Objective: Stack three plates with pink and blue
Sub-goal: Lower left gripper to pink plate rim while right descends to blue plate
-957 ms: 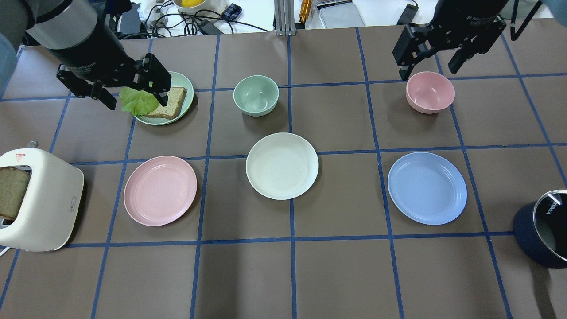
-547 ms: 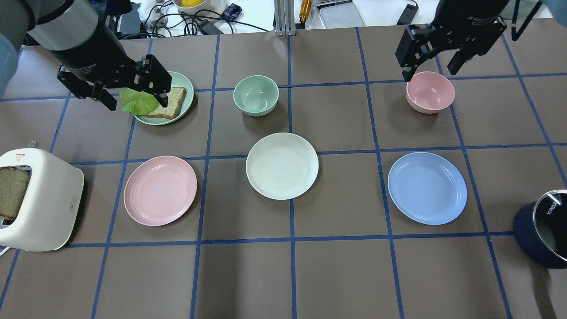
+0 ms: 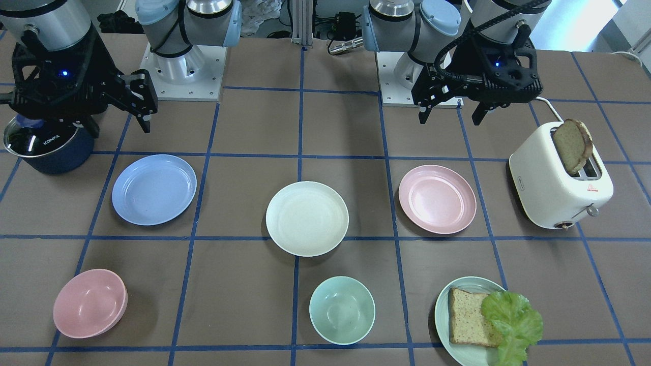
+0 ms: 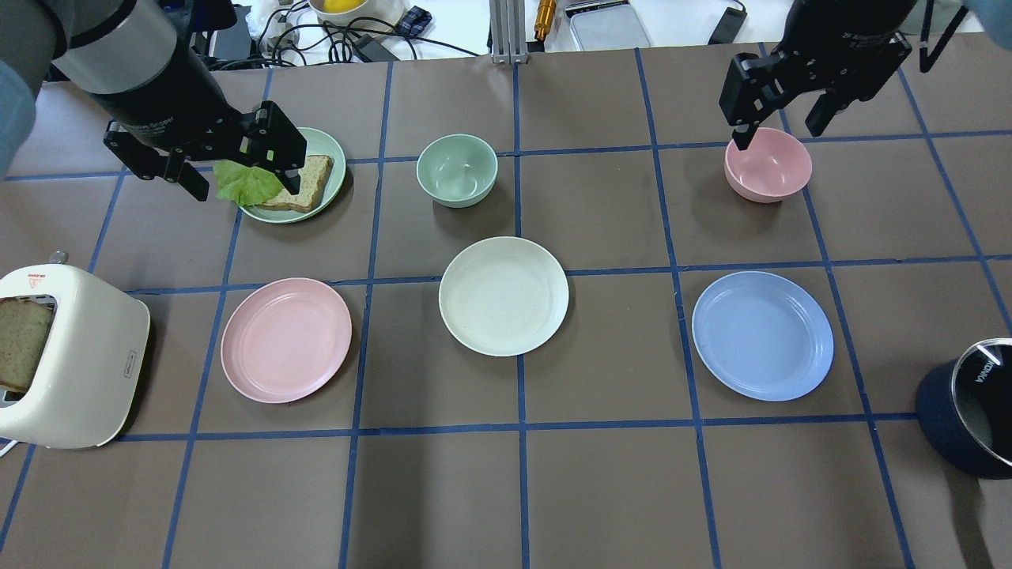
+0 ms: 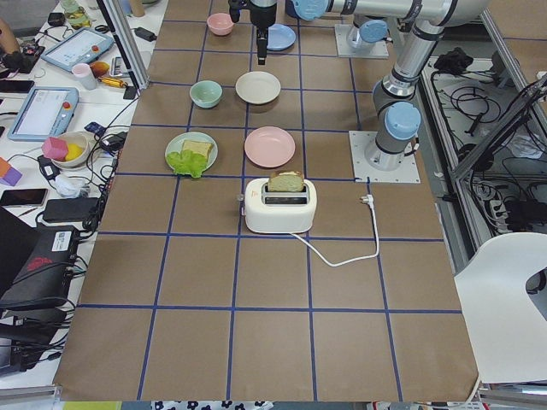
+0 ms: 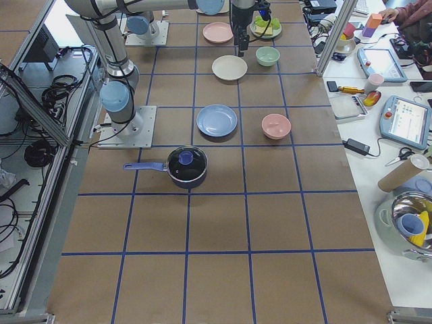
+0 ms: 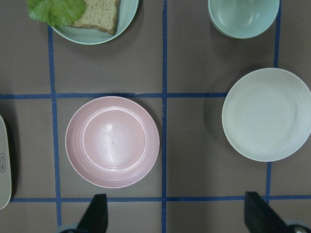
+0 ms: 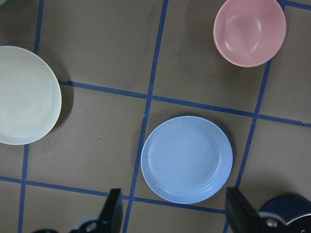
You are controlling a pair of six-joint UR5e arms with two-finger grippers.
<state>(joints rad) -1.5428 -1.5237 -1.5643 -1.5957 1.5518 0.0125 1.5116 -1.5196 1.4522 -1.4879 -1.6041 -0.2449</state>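
**Plates**, three, flat on the table [image 4: 506, 490]. They lie in one row across the middle of the overhead view, well apart, none stacked.
- Pink plate [image 4: 286, 340]: left of centre, near the toaster [image 4: 75, 363] at the left edge.
- Cream plate [image 4: 504, 296]: centre, a little higher in frame than the other two.
- Blue plate [image 4: 762, 335]: right of centre, with the pot [image 4: 961, 411] at the lower right edge.

**Left gripper** [image 4: 247, 183]: upper left of the overhead view, raised clear of the table. In frame it overlaps the green plate [image 4: 336, 154] bearing bread [image 4: 308, 186] and lettuce [image 4: 237, 182]. Fingers spread wide, grasping nothing. Its wrist view has the pink plate left of centre, above the fingertips in frame.

**Right gripper** [image 4: 777, 133]: upper right, raised. In frame it overlaps the top rim of the pink bowl [image 4: 768, 163]. Fingers released, grasping nothing. Its wrist view has the blue plate at lower centre, above the fingertips.

**Green bowl** [image 4: 457, 170]: upper centre, above the cream plate in frame.

**Toaster**: one slice standing in its slot.
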